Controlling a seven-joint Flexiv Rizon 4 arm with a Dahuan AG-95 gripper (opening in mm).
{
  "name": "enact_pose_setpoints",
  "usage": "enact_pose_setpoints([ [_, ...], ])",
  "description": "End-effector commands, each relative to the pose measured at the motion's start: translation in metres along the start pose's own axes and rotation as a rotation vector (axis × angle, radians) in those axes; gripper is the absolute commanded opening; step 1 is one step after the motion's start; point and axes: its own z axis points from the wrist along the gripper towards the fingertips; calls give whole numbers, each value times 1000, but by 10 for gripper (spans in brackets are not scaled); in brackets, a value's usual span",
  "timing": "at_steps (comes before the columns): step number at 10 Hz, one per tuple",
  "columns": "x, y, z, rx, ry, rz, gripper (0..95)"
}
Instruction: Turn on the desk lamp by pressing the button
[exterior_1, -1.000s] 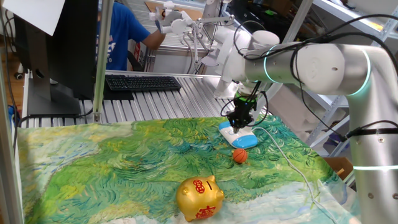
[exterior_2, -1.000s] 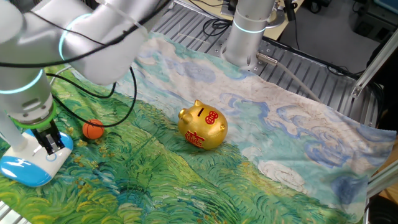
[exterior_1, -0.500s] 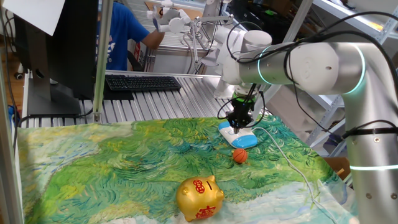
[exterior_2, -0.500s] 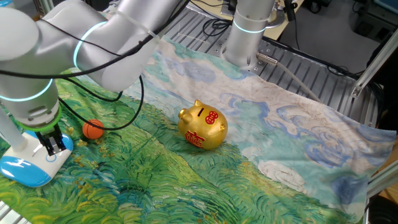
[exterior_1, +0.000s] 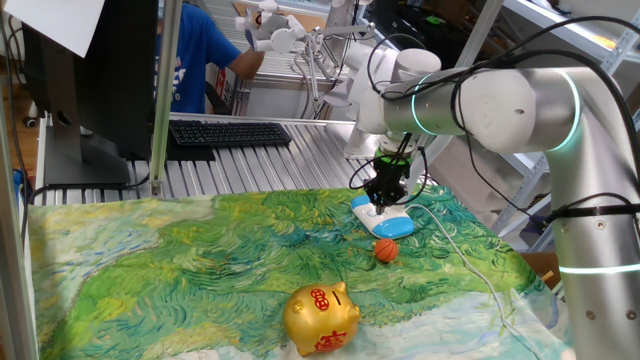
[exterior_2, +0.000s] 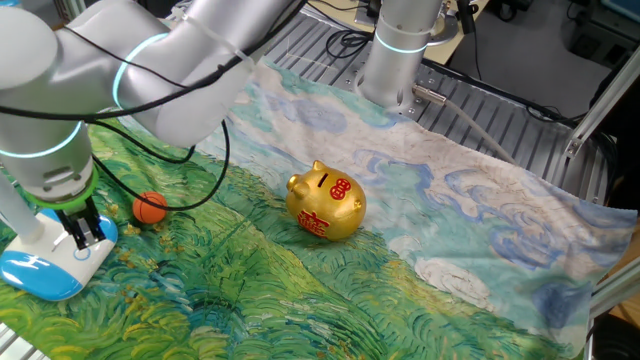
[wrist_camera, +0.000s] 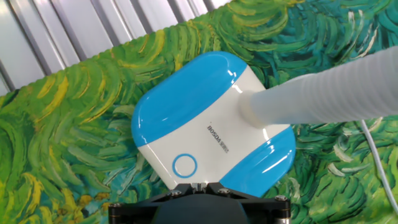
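Note:
The desk lamp's flat white-and-light-blue base (exterior_1: 388, 222) lies on the painted cloth just right of centre, with its thin white cord (exterior_1: 470, 262) trailing to the front. In the hand view the base (wrist_camera: 211, 118) fills the middle. Its round ring button (wrist_camera: 185, 166) sits just ahead of my fingertips, and the white neck (wrist_camera: 323, 93) runs off to the right. My gripper (exterior_1: 379, 207) points straight down with its tips on the base's white part. The other fixed view shows the gripper (exterior_2: 85, 237) on the base (exterior_2: 40, 272). In the hand view the gripper (wrist_camera: 198, 185) looks shut and holds nothing.
A small orange ball (exterior_1: 386, 249) lies just in front of the lamp and also shows in the other fixed view (exterior_2: 150, 207). A gold piggy bank (exterior_1: 320, 318) stands nearer the front. A keyboard (exterior_1: 230, 132) and a monitor sit behind the cloth. A person in blue stands at the back.
My arm's upper links have shifted slightly to the left. The gripper has stayed over the lamp base at nearly the same spot. The lamp, ball and piggy bank have not moved.

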Motion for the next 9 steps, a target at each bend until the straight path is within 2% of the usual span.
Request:
enact_pose_setpoints([
  [1, 0, 2, 1, 6, -2, 13, 0],
  [9, 6, 12, 2, 7, -3, 38, 0],
])
